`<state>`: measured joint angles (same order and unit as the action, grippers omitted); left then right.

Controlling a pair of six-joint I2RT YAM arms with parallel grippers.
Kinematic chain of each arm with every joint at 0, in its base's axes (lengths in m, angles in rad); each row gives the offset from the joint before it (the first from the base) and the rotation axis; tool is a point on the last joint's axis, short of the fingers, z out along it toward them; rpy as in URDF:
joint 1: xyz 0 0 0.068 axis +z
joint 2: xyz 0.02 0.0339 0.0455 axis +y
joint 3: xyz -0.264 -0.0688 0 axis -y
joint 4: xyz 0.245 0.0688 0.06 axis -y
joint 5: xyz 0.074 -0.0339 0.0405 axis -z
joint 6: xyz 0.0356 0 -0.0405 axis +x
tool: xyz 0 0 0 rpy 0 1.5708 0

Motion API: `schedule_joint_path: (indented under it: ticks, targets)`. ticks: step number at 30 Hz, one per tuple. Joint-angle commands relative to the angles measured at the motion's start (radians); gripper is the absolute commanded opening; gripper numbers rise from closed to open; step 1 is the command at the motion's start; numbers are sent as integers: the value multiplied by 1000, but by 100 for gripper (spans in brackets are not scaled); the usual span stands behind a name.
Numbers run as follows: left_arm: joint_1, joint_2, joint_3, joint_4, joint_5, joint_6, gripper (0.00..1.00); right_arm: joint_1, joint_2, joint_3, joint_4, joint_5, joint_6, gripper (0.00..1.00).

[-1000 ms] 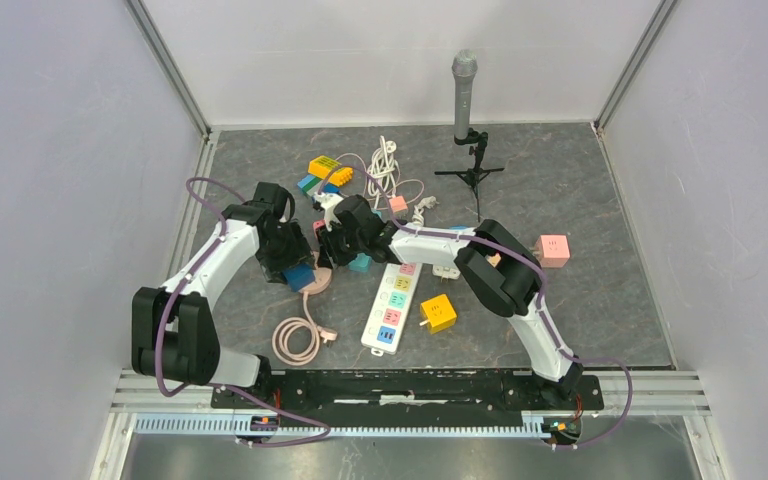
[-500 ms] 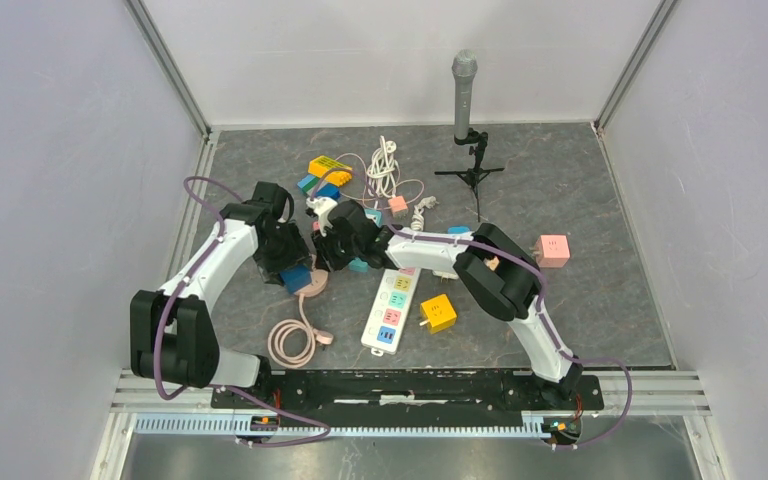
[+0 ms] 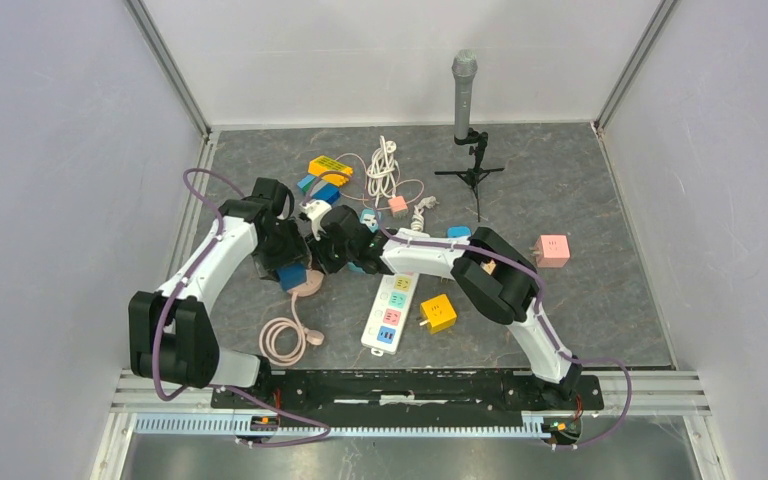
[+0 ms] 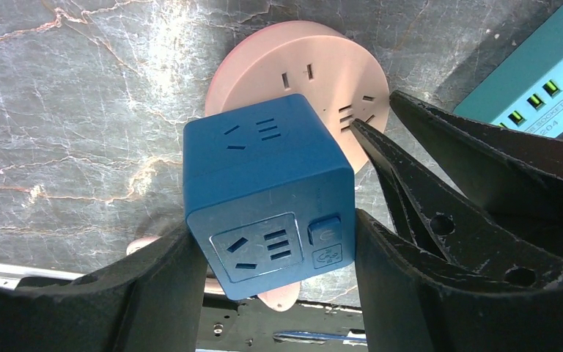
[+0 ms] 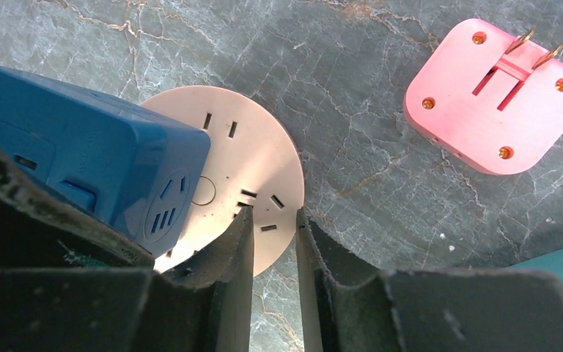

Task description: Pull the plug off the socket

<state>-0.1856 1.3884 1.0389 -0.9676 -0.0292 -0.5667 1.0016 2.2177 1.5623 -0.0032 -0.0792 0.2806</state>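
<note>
Your left claw (image 4: 273, 249) clamps the blue cube plug (image 4: 264, 183), seated on the pink socket (image 4: 322, 73) on the tabletop (image 4: 59, 110). Your right claw (image 5: 273, 216), nearly closed and empty, pins the socket's rim, likely so only the plug lifts.

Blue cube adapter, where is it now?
Centre of the left wrist view, blue cube adapter on the round pink socket, gripped by the left pincer.

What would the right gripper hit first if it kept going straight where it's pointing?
The round pink socket: the right gripper points down at its rim, beside the blue cube plug. Whether it already touches is unclear.
</note>
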Motion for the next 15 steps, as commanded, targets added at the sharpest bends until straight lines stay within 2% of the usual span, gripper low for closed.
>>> schedule_joint_path:
  ticks: [1, 6, 15]
  targets:
    - [-26, -91, 100, 11, 217, 37, 21, 6, 151, -85, -287, 131, -69, 28]
    - [-22, -112, 75, 70, 312, 17, 21, 6, 138, -91, -267, 110, -63, 28]
    - [-12, -158, 13, 150, 319, 11, 22, -23, 62, -128, -203, 31, -27, 32]
